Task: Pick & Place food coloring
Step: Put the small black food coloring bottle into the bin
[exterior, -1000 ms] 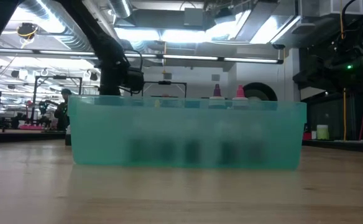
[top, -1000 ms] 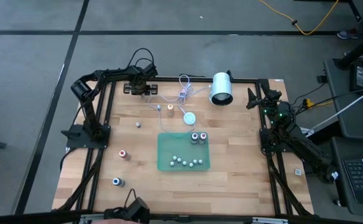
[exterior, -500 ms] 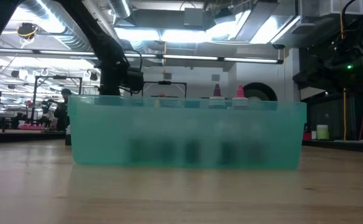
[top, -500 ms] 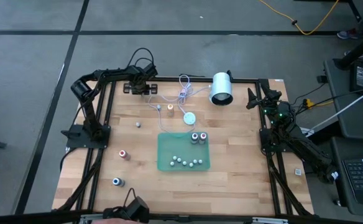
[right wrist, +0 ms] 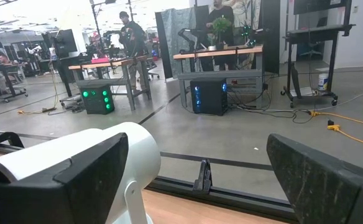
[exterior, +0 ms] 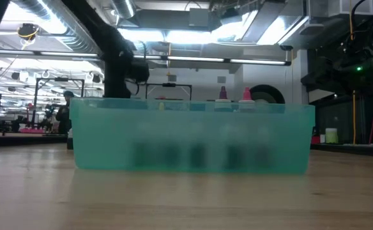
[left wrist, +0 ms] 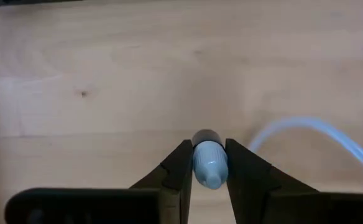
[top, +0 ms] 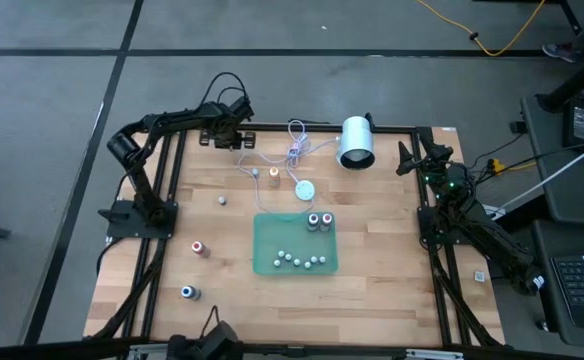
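— Well, start from the near edge: which way do the bottles stand?

— Upright, every loose one. The blue-topped bottle (top: pixel 187 292) is nearest, at the left. The red-topped bottle (top: pixel 199 247) stands a little farther in. Both have their long axis vertical and cap up.

— And the green tray (top: pixel 264 232)?

— Mid-table. A row of small pale-capped bottles (top: pixel 299 260) sits along its near side. Two taller bottles (top: pixel 319 220) stand at its far right corner, tops up.

— Beyond that?

— The orange-topped bottle (top: pixel 274 176) stands just beside the white disc (top: pixel 304 188) and its cable. The white cylinder (top: pixel 356 144) is at the far edge.

— Which one is being handled?

— The pale-capped bottle (left wrist: pixel 206 165), at the far left. Its long axis runs along the fingers, with the cap tip toward the wrist and the dark base toward the wood.

— What changed?

— The left arm's elbow has swung outward, and its jaws have drawn in.

— And the grippers?

— The left gripper (left wrist: pixel 207 144) is clamped on that bottle, one finger against each side. The right gripper (top: pixel 408 158) waits at the far right — fingers spread wide, holding nothing.
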`<state>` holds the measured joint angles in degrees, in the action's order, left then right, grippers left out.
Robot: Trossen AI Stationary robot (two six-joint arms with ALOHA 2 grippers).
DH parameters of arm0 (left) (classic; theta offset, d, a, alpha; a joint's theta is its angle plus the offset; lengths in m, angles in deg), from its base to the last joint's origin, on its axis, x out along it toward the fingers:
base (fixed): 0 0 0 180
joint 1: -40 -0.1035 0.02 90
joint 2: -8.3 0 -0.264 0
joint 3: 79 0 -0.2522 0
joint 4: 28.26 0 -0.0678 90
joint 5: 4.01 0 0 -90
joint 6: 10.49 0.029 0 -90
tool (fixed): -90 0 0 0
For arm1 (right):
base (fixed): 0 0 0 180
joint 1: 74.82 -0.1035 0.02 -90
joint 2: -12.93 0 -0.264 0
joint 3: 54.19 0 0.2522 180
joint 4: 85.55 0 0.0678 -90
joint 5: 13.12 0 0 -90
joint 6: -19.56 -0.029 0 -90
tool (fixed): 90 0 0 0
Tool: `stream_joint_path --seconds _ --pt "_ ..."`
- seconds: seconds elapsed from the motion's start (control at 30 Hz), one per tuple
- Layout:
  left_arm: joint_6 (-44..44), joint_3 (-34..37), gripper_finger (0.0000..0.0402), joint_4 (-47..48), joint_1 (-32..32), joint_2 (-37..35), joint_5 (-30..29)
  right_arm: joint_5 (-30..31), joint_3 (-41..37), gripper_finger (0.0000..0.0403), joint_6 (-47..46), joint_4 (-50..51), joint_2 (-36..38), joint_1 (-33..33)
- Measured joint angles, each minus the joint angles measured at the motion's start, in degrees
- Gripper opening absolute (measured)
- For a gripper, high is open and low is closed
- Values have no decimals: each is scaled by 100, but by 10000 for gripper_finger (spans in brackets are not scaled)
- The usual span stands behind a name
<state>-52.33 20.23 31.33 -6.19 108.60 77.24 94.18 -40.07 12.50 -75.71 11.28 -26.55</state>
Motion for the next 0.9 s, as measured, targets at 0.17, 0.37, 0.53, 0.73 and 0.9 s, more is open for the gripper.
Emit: stream_joint_path --seconds 0.17,0.37,0.53,0.73,0.9 --pt "249 -78 67 308 404 -544 10 0 0 384 0 0 1 -1" --pt "458 -78 67 915 1162 -1276 -7 1 0 384 -1 2 0 -1" --pt "559 -78 67 1381 2043 -1809 -57 0 0 384 1 2 1 0" --pt "358 -78 67 1885 3183 -2115 -112 2 0 384 1 0 0 0" --pt "101 -78 67 1938 4151 -2135 -55 1 0 384 0 1 0 -1"
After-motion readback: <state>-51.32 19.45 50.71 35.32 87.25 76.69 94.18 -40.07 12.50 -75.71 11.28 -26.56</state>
